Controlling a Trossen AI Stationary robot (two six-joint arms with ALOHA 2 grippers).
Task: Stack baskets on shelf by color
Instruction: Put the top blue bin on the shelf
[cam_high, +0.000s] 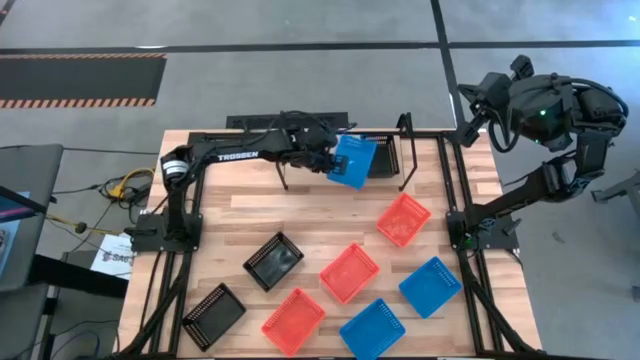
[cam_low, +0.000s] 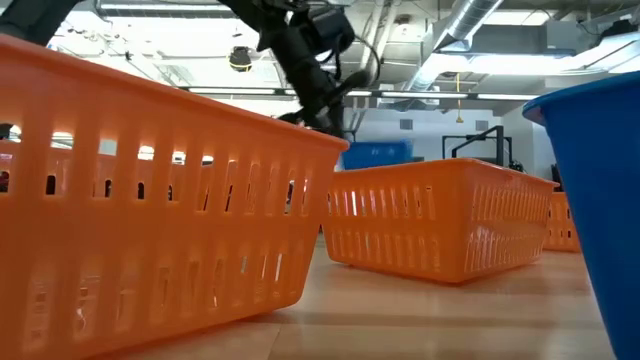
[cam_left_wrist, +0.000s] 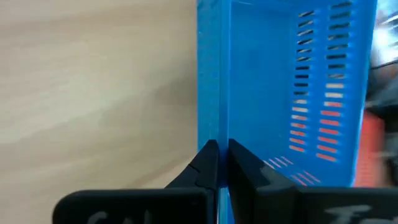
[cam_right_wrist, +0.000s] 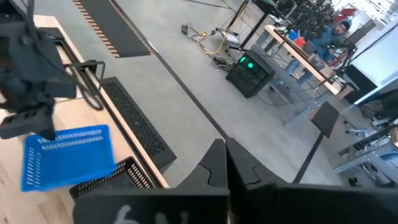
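Note:
My left gripper (cam_high: 332, 160) reaches along the table's far side and is shut on a blue basket (cam_high: 353, 161), which is off the table, just left of a black basket (cam_high: 386, 155) that sits on the shelf (cam_high: 405, 150). The right wrist view shows the same blue basket (cam_right_wrist: 68, 155) beside the black basket (cam_right_wrist: 112, 177). Three red-orange baskets (cam_high: 403, 219) (cam_high: 349, 271) (cam_high: 293, 320), two blue (cam_high: 430, 286) (cam_high: 372, 328) and two black (cam_high: 273, 260) (cam_high: 213, 315) rest flat on the tabletop. My right gripper (cam_right_wrist: 224, 155) is shut, raised beyond the table's far right corner. My left gripper pinches one side wall of the blue basket at its rim (cam_left_wrist: 214, 134), one finger (cam_left_wrist: 239, 165) inside the basket and one finger (cam_left_wrist: 206, 160) outside. The fingers slant steeply down from the table's left. The basket is lifted clear and tilted, with its open side turned up toward the high camera.
The shelf's upright end loops (cam_high: 405, 135) and thin rods (cam_high: 285, 175) stand around the held basket. In the low view, red-orange baskets (cam_low: 150, 200) (cam_low: 440, 215) and a blue basket (cam_low: 600, 200) fill the near table. Bare planks lie between the shelf and the loose baskets (cam_high: 300, 205).

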